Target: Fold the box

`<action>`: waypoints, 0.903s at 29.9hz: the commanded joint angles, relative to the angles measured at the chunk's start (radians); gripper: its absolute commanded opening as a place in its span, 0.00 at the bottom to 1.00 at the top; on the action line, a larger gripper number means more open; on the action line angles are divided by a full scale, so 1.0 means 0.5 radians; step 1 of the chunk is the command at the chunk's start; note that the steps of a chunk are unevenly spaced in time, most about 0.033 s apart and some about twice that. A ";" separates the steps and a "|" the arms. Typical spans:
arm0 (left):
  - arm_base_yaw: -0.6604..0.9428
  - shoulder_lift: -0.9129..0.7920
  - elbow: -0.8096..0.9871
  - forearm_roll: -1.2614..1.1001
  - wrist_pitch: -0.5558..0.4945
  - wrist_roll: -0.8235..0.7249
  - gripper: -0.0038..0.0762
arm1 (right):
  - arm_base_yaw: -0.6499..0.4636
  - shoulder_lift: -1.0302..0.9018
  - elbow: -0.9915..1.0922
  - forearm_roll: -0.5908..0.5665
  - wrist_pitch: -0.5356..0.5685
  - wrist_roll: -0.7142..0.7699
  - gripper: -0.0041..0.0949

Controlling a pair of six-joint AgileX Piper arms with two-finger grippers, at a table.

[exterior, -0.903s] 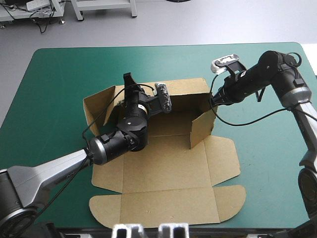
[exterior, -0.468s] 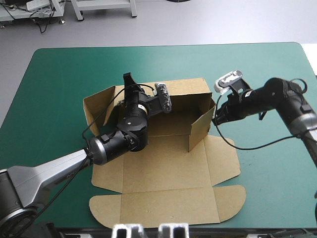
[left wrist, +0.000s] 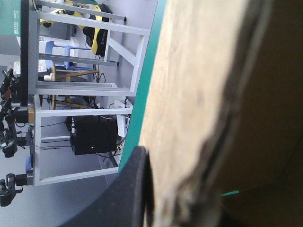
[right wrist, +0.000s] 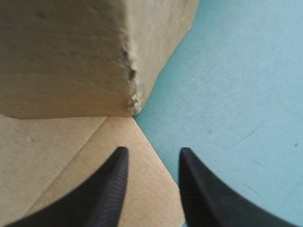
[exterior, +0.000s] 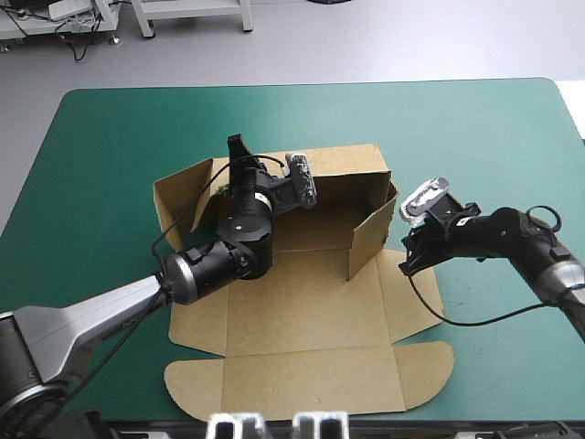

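Observation:
The brown box (exterior: 302, 302) lies partly set up at the table's middle, with its back wall (exterior: 343, 163) and right wall (exterior: 370, 233) raised. My left gripper (exterior: 239, 157) is at the box's back left corner. In the left wrist view one black finger (left wrist: 135, 189) presses against a sheet of board (left wrist: 199, 94), and the other finger is hidden behind it. My right gripper (exterior: 406, 254) sits low outside the right wall, over the flat side flap (exterior: 411, 293). Its fingers (right wrist: 151, 165) stand slightly apart with nothing between them, and the wall's lower corner (right wrist: 132, 101) is just ahead.
The lid panel (exterior: 311, 384) with rounded tabs lies flat near the table's front edge. A loose left flap (exterior: 178, 197) stands tilted outward. Bare teal-green cover (exterior: 494, 137) spreads right of and beyond the box.
My right gripper came away from the box's back right corner, moving toward the near side and down beside the right wall. The left arm has stayed put.

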 commanded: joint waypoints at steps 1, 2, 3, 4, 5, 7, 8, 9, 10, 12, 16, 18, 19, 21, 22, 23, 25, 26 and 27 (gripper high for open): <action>-0.006 -0.084 -0.044 -0.014 0.013 -0.029 0.07 | 0.001 -0.142 -0.098 0.179 0.008 -0.133 0.73; -0.006 -0.084 -0.044 -0.010 0.013 -0.029 0.07 | 0.001 -0.172 -0.106 0.211 0.011 -0.168 0.81; -0.006 -0.084 -0.044 -0.006 0.013 -0.029 0.07 | 0.001 -0.199 -0.111 0.228 0.011 -0.196 0.86; -0.006 -0.084 -0.044 0.000 0.013 -0.029 0.07 | 0.001 -0.220 -0.111 0.246 0.011 -0.218 0.87; -0.006 -0.084 -0.044 0.001 0.008 -0.029 0.07 | 0.001 -0.236 -0.111 0.269 0.011 -0.246 0.88; -0.006 -0.084 -0.044 0.009 -0.006 -0.029 0.07 | 0.001 -0.246 -0.107 0.328 0.016 -0.342 0.86; -0.006 -0.084 -0.044 0.009 -0.023 -0.029 0.07 | 0.001 -0.241 -0.104 0.393 0.032 -0.448 0.85; -0.006 -0.084 -0.044 0.009 -0.038 -0.029 0.07 | 0.001 -0.228 -0.104 0.487 0.050 -0.589 0.84; -0.006 -0.084 -0.044 0.009 -0.060 -0.029 0.07 | 0.001 -0.220 -0.104 0.605 0.050 -0.724 0.83; -0.006 -0.084 -0.044 0.012 -0.074 -0.029 0.07 | 0.001 -0.185 -0.104 0.825 0.037 -0.934 0.81; -0.006 -0.084 -0.044 0.017 -0.078 -0.029 0.07 | 0.001 -0.109 -0.104 1.210 0.045 -1.178 0.81; -0.006 -0.084 -0.044 0.017 -0.087 -0.032 0.07 | 0.001 -0.057 -0.104 1.342 0.063 -1.322 0.81; -0.006 -0.084 -0.044 0.017 -0.091 -0.039 0.07 | 0.001 -0.030 -0.104 1.411 0.063 -1.387 0.81; -0.006 -0.084 -0.044 0.017 -0.091 -0.061 0.07 | 0.001 0.014 -0.104 1.504 0.037 -1.468 0.81; -0.006 -0.084 -0.044 0.017 -0.091 -0.079 0.07 | 0.001 0.031 -0.104 1.549 0.006 -1.482 0.81; -0.006 -0.084 -0.044 0.017 -0.091 -0.097 0.07 | 0.001 0.041 -0.104 1.575 -0.023 -1.482 0.81; -0.006 -0.084 -0.044 0.014 -0.095 -0.108 0.07 | 0.001 0.061 -0.104 1.648 -0.049 -1.482 0.80; -0.006 -0.084 -0.044 0.009 -0.103 -0.110 0.07 | 0.001 0.065 -0.104 1.673 -0.049 -1.482 0.80; -0.006 -0.084 -0.044 -0.006 -0.122 -0.110 0.07 | 0.001 0.065 -0.104 1.732 -0.036 -1.502 0.79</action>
